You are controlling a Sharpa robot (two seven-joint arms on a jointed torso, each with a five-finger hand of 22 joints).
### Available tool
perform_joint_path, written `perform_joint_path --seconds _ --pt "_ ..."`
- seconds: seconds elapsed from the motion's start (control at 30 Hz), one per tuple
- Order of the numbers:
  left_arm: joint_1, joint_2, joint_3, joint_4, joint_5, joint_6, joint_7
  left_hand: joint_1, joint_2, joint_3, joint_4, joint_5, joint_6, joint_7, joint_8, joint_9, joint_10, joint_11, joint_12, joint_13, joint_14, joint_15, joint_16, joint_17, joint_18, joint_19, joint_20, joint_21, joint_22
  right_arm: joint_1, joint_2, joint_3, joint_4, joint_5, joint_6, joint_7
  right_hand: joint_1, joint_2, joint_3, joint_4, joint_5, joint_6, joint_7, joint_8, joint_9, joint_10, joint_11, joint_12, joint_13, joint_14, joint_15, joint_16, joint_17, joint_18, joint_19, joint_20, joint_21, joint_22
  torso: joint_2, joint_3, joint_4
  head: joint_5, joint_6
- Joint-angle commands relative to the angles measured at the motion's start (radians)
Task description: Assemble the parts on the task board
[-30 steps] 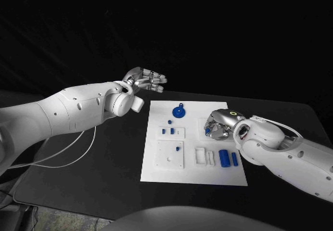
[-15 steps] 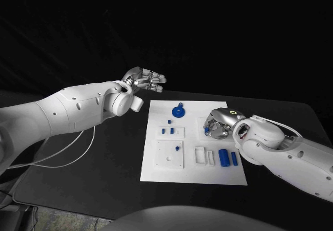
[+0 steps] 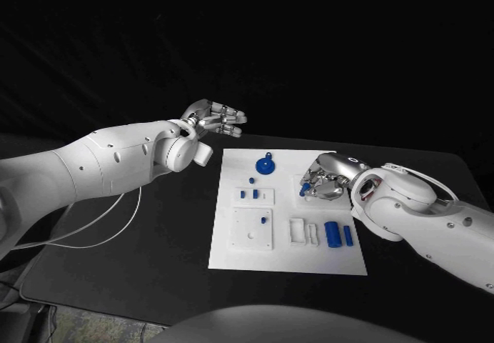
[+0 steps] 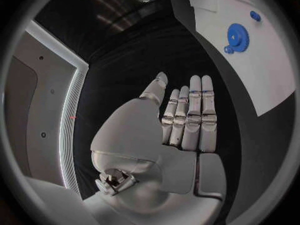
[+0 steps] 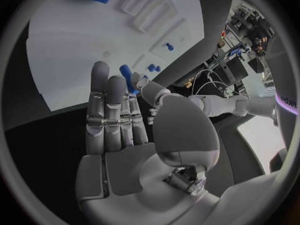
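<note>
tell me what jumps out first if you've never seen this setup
The white rectangular task board lies mid-table, dotted with small blue parts, among them a round blue gear near its far edge. The silver right hand pinches a small blue peg above the board, while the silver left hand hangs raised beyond the board's far left corner, holding nothing.

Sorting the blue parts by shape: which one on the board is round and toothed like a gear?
The blue gear near the task board's far edge; it is a toothed disc, while the others are small pegs and cylinders.
</note>
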Motion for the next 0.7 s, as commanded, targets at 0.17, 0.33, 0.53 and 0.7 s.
perform_joint_path --seconds 0.17,0.33,0.53,0.7 --pt "0.000 0.003 0.001 0.000 0.004 0.017 0.000 0.000 0.005 0.001 0.004 0.001 -0.001 0.005 -0.002 0.001 -0.008 0.002 0.002 0.002 -0.006 0.000 -0.004 0.001 -0.006 -0.001 0.003 0.005 -0.001 0.000 -0.015 0.020 0.046 0.161 0.038 0.022 0.001 0.013 -0.007 -0.008 0.007 0.011 -0.001 0.007 0.009 0.009 -0.002 0.003 0.002 0.002 -0.006 -0.008 0.004 0.015 0.032 -0.003 0.006 0.005 0.000 -0.0007 0.0000 0.003 0.001" --pt "0.000 0.004 0.001 -0.001 0.003 0.017 -0.002 0.000 0.005 0.001 0.004 0.001 -0.001 0.005 -0.002 0.001 -0.008 0.002 0.002 0.002 -0.006 0.000 -0.004 0.001 -0.006 -0.001 0.003 0.005 -0.001 -0.001 -0.006 0.020 0.080 0.165 0.045 0.035 0.005 0.020 -0.020 -0.010 0.007 0.009 -0.001 0.007 0.010 0.007 -0.002 0.004 0.001 0.000 -0.006 -0.009 0.006 0.018 0.030 -0.002 0.006 0.010 0.000 0.0002 -0.0007 0.010 -0.003" --pt "0.000 0.009 0.000 -0.007 -0.001 0.016 -0.003 0.001 0.005 0.002 0.003 0.001 0.000 0.005 -0.002 0.001 -0.008 0.002 0.002 0.002 -0.007 0.000 -0.004 0.001 -0.005 -0.001 0.004 0.007 -0.004 -0.009 0.016 0.002 0.114 0.085 0.024 0.037 0.006 0.021 -0.026 -0.011 0.006 0.010 -0.001 0.007 0.010 0.008 -0.002 0.004 0.001 0.001 -0.006 -0.010 0.007 0.017 0.031 -0.002 0.005 0.012 0.000 0.0005 0.0008 0.020 -0.005" --pt "0.000 0.012 -0.001 -0.010 -0.006 0.012 0.001 0.001 0.005 0.002 0.003 0.001 0.000 0.005 -0.002 0.001 -0.008 0.002 0.002 0.002 -0.007 0.000 -0.004 0.001 -0.005 -0.001 0.004 0.007 -0.004 -0.016 0.045 -0.038 0.135 0.005 0.005 0.032 0.007 0.021 -0.027 -0.012 0.006 0.012 -0.001 0.007 0.010 0.009 -0.003 0.004 0.001 0.002 -0.007 -0.011 0.007 0.016 0.032 -0.003 0.005 0.013 0.000 0.0007 -0.0004 0.032 -0.009"
